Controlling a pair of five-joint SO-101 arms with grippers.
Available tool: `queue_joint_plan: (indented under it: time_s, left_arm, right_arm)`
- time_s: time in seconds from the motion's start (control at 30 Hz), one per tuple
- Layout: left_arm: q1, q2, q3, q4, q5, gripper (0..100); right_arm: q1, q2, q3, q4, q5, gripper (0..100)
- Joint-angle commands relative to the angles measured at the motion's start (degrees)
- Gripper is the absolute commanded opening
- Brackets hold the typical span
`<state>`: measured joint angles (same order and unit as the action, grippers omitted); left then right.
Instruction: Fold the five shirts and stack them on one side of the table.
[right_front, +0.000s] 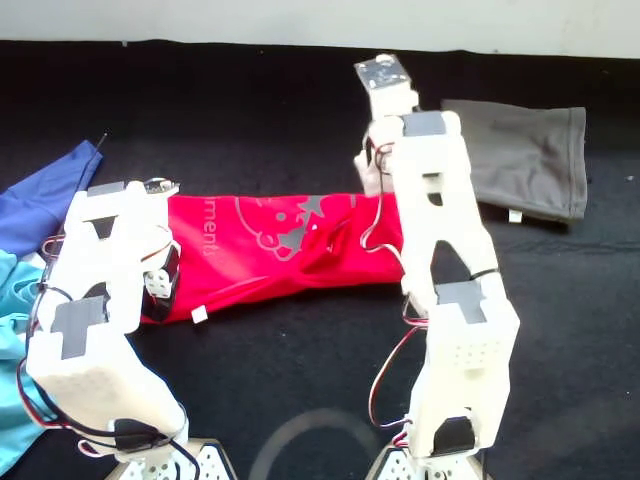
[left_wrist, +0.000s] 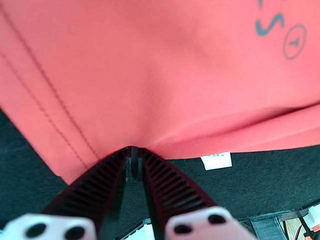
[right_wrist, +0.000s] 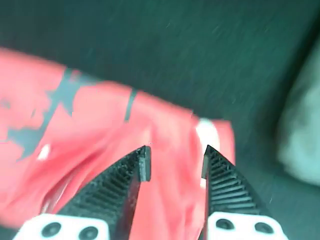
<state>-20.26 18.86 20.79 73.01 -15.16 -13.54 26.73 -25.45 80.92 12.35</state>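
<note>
At the near left edge of the black table (right_front: 300, 350) a light blue shirt (right_front: 10, 340) lies bunched. Just beyond it, the left gripper (left_wrist: 132, 159) has its fingers pressed together on the left edge of the red shirt (right_front: 270, 250), near a small white tag (left_wrist: 216, 160). The red shirt stretches across the middle of the table and is wrinkled toward its right end. Over that right end hangs the right gripper (right_wrist: 173, 162), fingers apart, with red cloth beneath them. Farther back on the left lies a dark blue shirt (right_front: 45, 195). A folded gray shirt (right_front: 525, 160) rests at the far right.
</note>
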Motion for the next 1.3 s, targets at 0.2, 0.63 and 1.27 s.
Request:
queue_joint_plan:
  time_s: [0.2, 0.63, 1.27]
  left_arm:
    - [-1.1, 1.19, -0.04, -1.41, -0.35, 1]
    - [-1.01, 1.27, -0.04, -1.41, -0.35, 1]
    - [-1.19, 1.19, -0.04, -1.32, -0.35, 1]
  right_arm:
    - [-12.18, -4.7, 4.88, 10.15, 2.55, 0.5]
    - [-13.14, -4.62, 10.51, 0.13, 2.29, 0.5]
    - [-12.97, -6.11, -2.95, 6.11, 2.99, 0.5]
